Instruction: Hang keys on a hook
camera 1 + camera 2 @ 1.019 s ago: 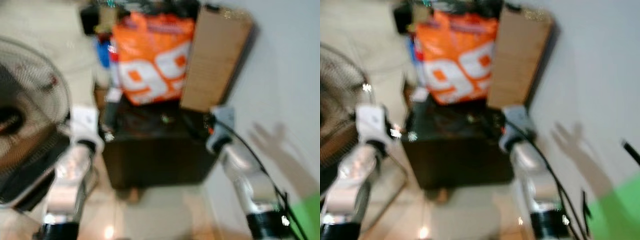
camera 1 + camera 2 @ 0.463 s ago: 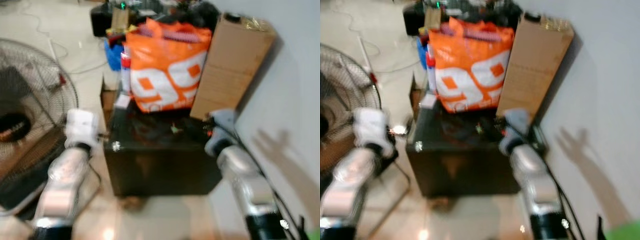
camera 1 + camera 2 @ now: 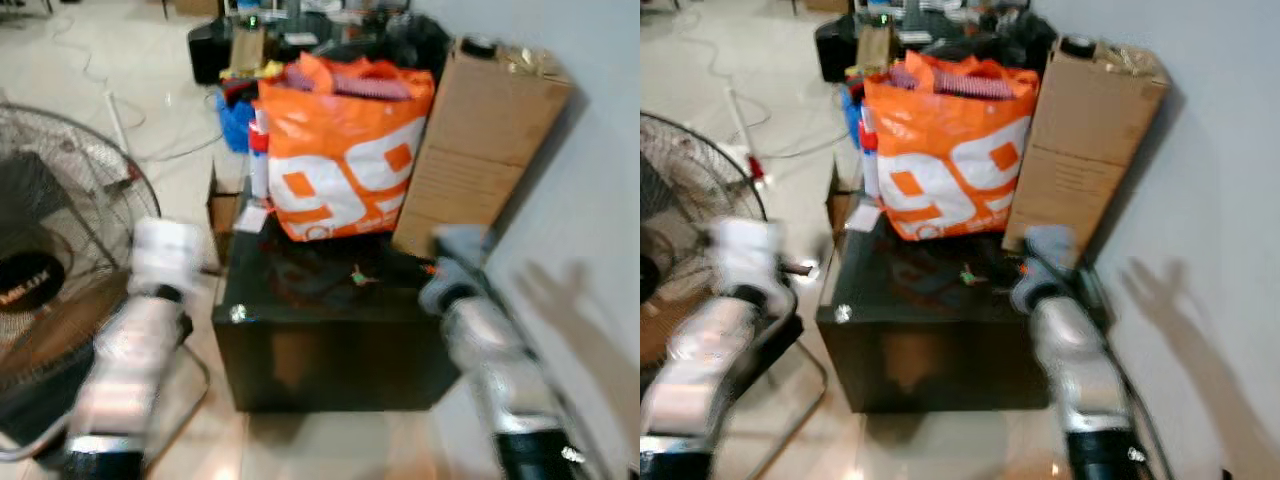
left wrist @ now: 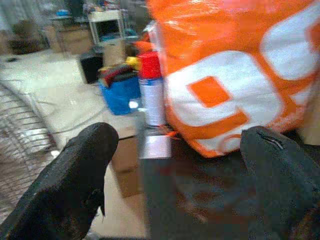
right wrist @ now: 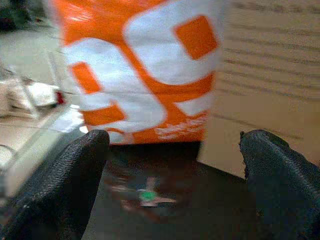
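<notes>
Glossy black cabinet (image 3: 330,345) against a grey wall (image 3: 1220,150), orange bag (image 3: 345,150) on top; keys (image 5: 147,196) lie ahead between the right gripper (image 5: 172,185)'s spread fingers; left gripper (image 4: 175,170) open too

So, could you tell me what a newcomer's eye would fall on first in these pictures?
Most likely the big orange bag with white markings, standing at the back of a low black cabinet, with a tall cardboard box leaning by the wall on its right. A small green-tagged item, possibly the keys, lies on the cabinet top before the bag. A large floor fan stands on the left.
</notes>
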`<state>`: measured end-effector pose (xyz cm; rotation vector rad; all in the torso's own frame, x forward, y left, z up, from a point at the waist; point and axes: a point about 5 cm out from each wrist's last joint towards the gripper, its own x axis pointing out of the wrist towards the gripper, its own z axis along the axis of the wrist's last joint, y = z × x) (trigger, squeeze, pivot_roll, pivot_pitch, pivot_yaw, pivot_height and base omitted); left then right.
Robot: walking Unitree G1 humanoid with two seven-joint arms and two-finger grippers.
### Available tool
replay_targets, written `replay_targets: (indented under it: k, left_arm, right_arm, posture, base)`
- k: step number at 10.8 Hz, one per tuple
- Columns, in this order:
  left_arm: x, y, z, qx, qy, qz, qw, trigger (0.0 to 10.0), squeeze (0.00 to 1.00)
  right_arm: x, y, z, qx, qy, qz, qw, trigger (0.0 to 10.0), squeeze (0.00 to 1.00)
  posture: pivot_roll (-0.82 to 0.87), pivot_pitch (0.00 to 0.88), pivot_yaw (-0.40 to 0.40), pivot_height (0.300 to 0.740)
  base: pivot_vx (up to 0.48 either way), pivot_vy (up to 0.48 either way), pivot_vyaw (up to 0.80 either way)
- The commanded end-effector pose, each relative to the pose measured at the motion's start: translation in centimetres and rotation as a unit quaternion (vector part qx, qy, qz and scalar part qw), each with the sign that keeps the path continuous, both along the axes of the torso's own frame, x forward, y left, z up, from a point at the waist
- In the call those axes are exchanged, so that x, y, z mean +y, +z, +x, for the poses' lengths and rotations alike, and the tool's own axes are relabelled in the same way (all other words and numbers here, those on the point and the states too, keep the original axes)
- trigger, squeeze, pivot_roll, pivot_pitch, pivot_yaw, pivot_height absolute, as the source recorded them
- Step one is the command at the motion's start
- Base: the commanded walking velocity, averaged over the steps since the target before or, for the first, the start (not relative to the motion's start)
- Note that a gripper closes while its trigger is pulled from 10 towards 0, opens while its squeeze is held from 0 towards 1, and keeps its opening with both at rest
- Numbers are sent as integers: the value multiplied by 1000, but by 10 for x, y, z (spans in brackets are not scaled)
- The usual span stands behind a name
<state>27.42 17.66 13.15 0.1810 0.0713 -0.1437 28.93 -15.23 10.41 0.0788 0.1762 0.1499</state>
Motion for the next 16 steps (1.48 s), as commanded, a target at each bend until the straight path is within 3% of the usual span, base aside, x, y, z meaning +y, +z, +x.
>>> replay_targets:
  k: [1, 5, 13, 16]
  left_arm:
    - [8, 4, 1, -4, 11, 7, 1000, 10000, 553]
    - [4, 2, 0, -2, 11, 2, 1000, 10000, 549]
    - [7, 2, 0, 1, 18, 7, 1000, 10000, 541]
    - [10, -2, 0, 10, 27, 25, 999, 10000, 455]
  right_arm:
    - [6, 5, 1, -10, 6, 1, 1000, 10000, 1000]
    - [0, 6, 3, -9, 0, -7, 1000, 10000, 1000]
    - [3, 7, 8, -3, 0, -5, 1000, 10000, 1000]
    - [2, 5, 10, -1, -4, -5, 1000, 10000, 1000]
  posture:
    - [26, 0, -44, 740]
    - [37, 0, -66, 740]
    - [43, 0, -71, 740]
    - [50, 0, -72, 740]
  base:
    - [341, 0, 0]
    - [376, 0, 0]
    - [371, 0, 0]
    - [86, 0, 0]
